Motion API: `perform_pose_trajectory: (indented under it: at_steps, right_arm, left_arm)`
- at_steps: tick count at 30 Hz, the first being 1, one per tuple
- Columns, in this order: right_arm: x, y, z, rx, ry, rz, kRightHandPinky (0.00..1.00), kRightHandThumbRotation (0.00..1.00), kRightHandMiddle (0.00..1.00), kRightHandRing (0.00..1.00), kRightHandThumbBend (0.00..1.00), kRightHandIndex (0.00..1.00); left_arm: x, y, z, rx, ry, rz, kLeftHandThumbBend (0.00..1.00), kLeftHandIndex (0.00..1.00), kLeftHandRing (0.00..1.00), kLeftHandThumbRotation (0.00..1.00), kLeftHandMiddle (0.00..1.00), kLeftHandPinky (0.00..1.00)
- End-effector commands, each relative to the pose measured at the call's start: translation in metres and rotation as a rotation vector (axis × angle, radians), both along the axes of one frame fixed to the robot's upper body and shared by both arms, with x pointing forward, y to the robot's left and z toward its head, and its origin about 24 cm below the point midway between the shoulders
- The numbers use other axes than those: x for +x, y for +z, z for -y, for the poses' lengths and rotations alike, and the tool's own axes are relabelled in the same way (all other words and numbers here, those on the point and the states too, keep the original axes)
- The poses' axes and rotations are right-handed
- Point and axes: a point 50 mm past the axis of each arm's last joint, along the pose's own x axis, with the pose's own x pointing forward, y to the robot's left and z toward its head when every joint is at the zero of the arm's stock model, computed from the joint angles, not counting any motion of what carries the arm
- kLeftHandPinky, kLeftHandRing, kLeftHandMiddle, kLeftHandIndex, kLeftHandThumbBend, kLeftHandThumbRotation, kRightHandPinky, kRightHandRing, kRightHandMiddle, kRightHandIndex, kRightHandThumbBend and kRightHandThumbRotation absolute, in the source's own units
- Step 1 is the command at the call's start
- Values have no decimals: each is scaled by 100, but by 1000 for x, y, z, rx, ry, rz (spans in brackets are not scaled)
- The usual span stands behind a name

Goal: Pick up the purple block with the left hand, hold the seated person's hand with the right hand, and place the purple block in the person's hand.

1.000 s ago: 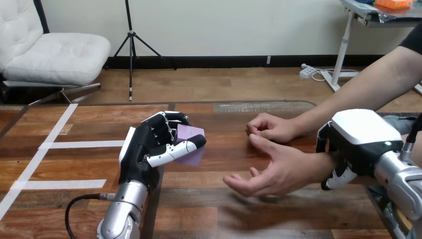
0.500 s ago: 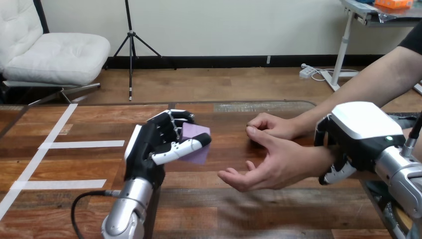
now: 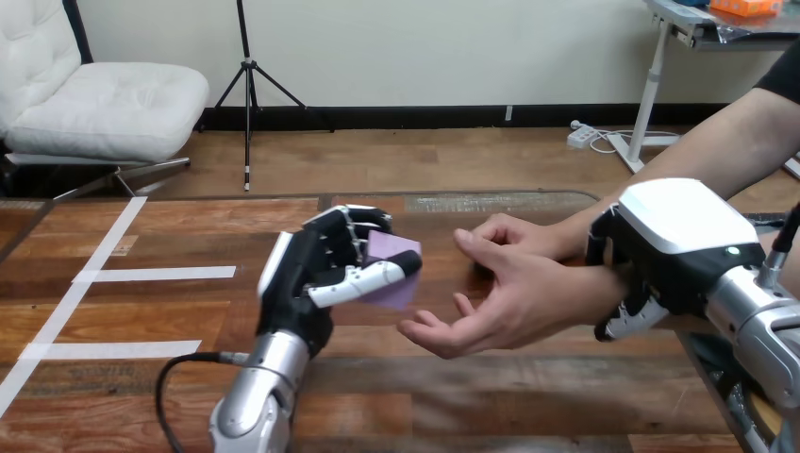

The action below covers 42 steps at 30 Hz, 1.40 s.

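Note:
My left hand [image 3: 316, 274] is raised over the middle of the table, its fingers and thumb curled round the purple block [image 3: 394, 269]. The block hangs just left of the person's open hand [image 3: 500, 302], thumb up, a small gap between them. My right hand [image 3: 665, 255] wraps the person's wrist from the right, its fingers curled under the wrist. The person's other hand [image 3: 514, 236] rests closed on the table just behind the open one.
The wooden table [image 3: 141, 311] carries white tape lines [image 3: 113, 274] at the left. A black cable [image 3: 179, 377] loops off my left forearm near the front edge. The person's forearm [image 3: 698, 160] comes in from the upper right.
My left hand has carried the purple block to the right, closer to the person's palm. My right hand has drawn the person's hand leftward and a little up.

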Motion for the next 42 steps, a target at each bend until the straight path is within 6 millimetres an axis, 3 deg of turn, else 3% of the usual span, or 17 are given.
perform_pose_trajectory:
  at_steps: [1, 42]
  right_arm:
    - [5, 29, -1, -21, 8, 105, 29, 0, 44, 36, 84, 49]
    - [4, 50, -23, -56, 85, 169, 32, 0, 46, 40, 83, 49]
  left_arm:
    - [18, 26, 14, 3, -56, 90, 97, 49, 43, 7, 49, 37]
    - [19, 28, 51, -9, -199, 37, 99, 49, 43, 7, 48, 37]
